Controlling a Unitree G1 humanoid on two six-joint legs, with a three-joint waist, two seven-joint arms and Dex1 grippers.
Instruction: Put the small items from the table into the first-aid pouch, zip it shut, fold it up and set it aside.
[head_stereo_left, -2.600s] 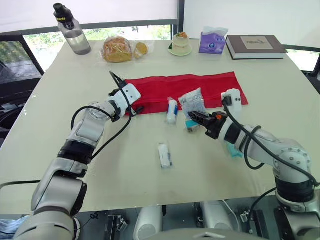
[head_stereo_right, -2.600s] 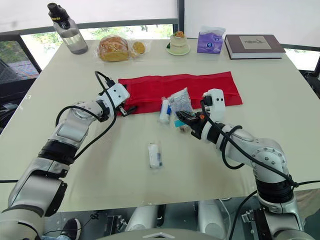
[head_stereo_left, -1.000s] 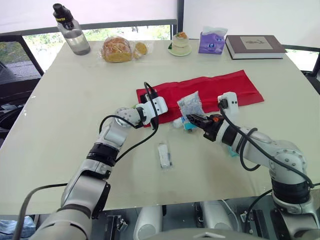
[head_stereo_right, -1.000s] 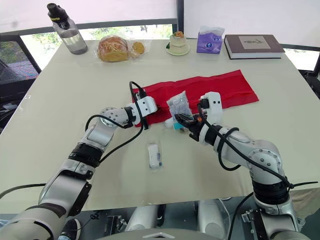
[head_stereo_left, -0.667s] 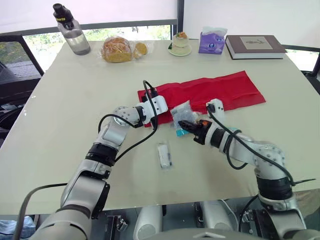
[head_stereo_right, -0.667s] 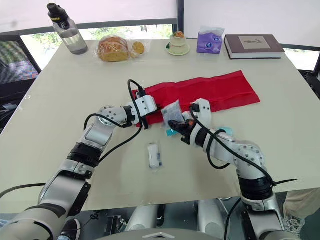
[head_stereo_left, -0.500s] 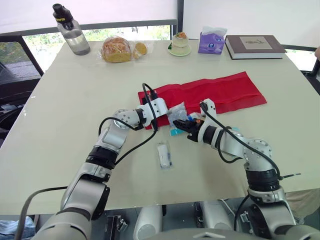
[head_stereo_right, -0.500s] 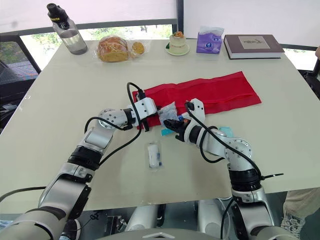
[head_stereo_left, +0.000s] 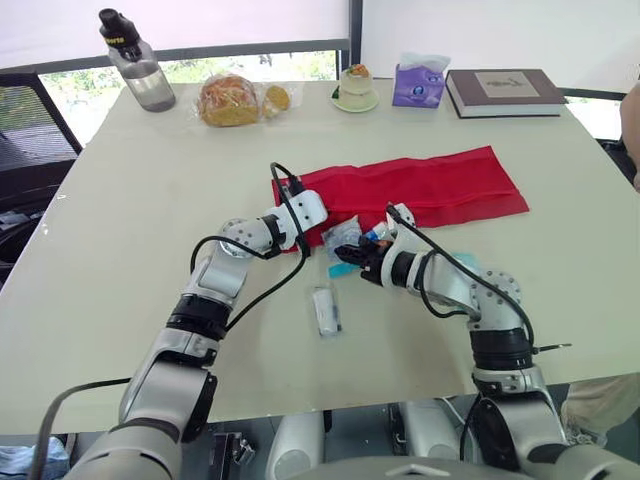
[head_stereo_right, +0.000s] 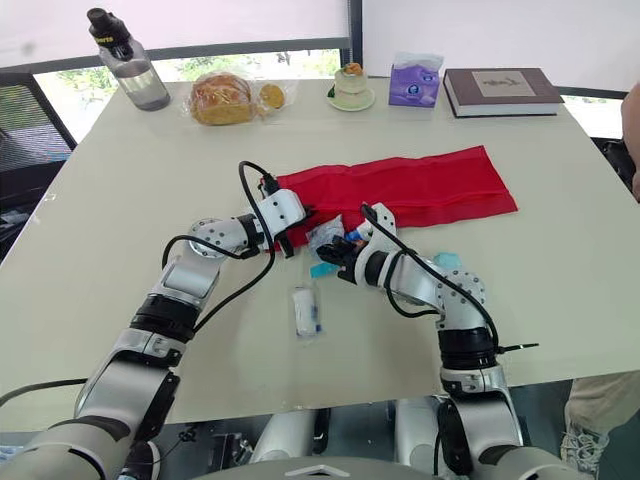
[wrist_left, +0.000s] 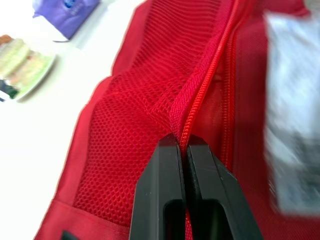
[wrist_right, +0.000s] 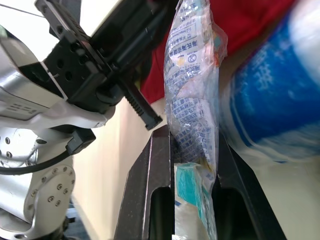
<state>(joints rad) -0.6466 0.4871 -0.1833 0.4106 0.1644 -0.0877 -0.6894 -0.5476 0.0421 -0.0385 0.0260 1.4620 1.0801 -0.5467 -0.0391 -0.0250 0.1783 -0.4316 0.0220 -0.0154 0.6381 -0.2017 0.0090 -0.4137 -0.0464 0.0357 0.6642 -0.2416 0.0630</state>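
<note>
The red first-aid pouch (head_stereo_left: 420, 185) lies spread flat across the middle of the table. My left gripper (wrist_left: 182, 142) is shut on the zip edge of the pouch's red mesh at its left end (head_stereo_left: 303, 232). My right gripper (wrist_right: 192, 135) sits just right of it, shut on a clear plastic packet (wrist_right: 192, 90) with blue print, and a teal item is pinched in with it. A white and blue tube (wrist_right: 280, 100) lies against the packet. A small white packet (head_stereo_left: 325, 308) lies on the table nearer to me.
Along the far edge stand a water bottle (head_stereo_left: 130, 60), bagged bread (head_stereo_left: 228, 98), a cake on a plate (head_stereo_left: 357, 85), a purple tissue pack (head_stereo_left: 418, 82) and a book (head_stereo_left: 503, 90). A person's arm (head_stereo_left: 632, 120) shows at the right edge.
My right gripper has carried the clear packet leftward, close up to my left gripper at the pouch's left end. The left gripper has closed on the pouch's edge.
</note>
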